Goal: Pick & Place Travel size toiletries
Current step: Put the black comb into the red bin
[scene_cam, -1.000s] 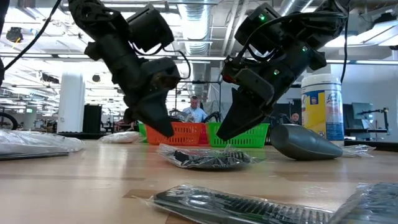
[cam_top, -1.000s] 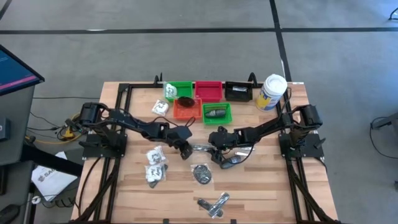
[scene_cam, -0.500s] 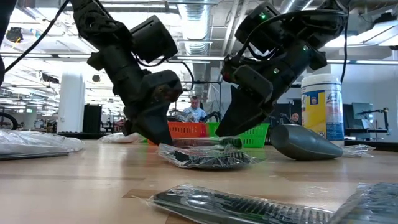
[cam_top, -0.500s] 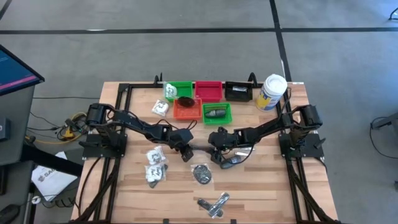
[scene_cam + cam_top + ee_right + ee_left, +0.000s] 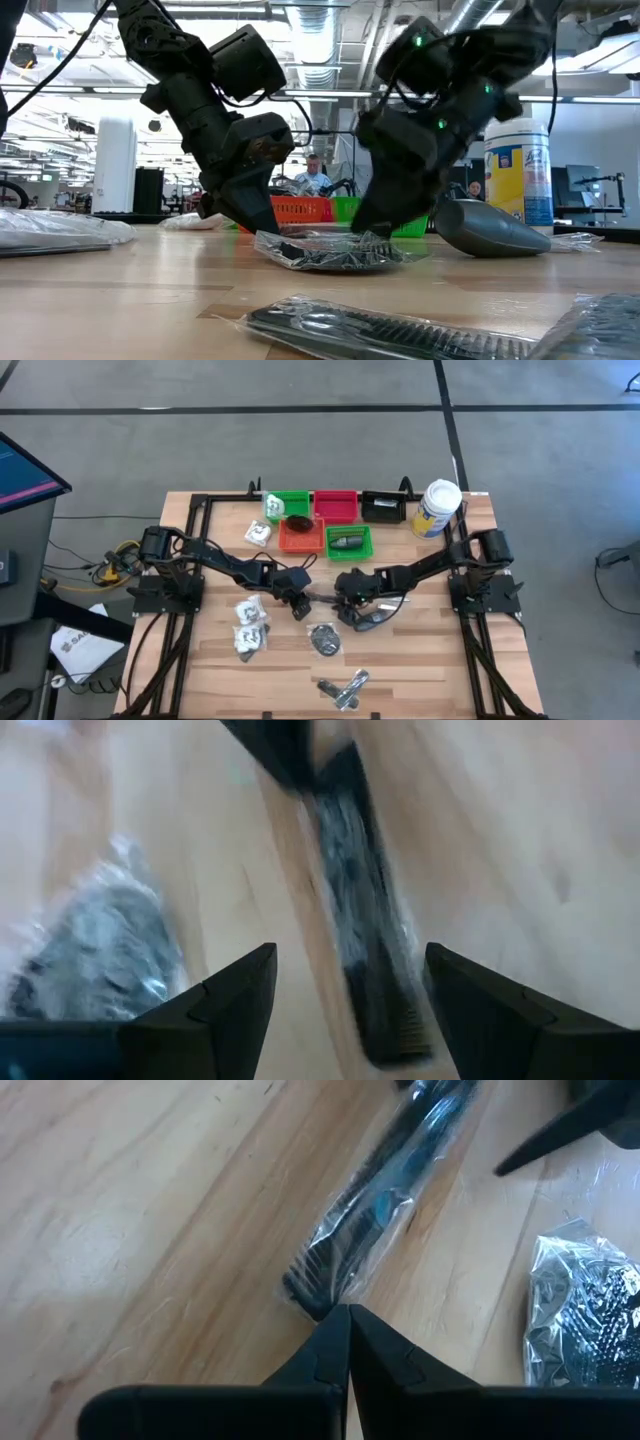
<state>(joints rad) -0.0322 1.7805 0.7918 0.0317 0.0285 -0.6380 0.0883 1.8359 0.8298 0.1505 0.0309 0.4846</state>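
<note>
A slim black comb-like toiletry in a clear packet [image 5: 372, 1208] lies flat on the wooden table between my two grippers, in the middle of the high view [image 5: 322, 598]. My left gripper [image 5: 345, 1316] is shut, with its tips down at one end of this packet. My right gripper [image 5: 350, 950] is open and low over the other end, one finger on each side of the packet [image 5: 362, 935]. I cannot tell whether it touches. In the low view my left gripper [image 5: 262, 226] and my right gripper [image 5: 378, 222] both reach the table behind a round black piece in plastic [image 5: 330, 254]. My left gripper meets the slim packet's end [image 5: 312, 1302] with the tips of its shut fingers. They slant down at it from the table's left and lie along the packet's length. The packet stays flat on the table.
Green [image 5: 292, 506], red [image 5: 335, 505], black [image 5: 382, 508], orange [image 5: 301, 536] and green [image 5: 348, 543] trays line the far side, beside a white canister [image 5: 437, 508]. Clear packets [image 5: 250, 622], a dark grey oval [image 5: 374, 619] and slim packets [image 5: 343, 688] lie around.
My left gripper has come down toward the table, and its shut tips now sit at the slim packet's end. My right gripper has rolled a little about its own pointing line while staying over the packet's other end. The packet has not visibly moved.
</note>
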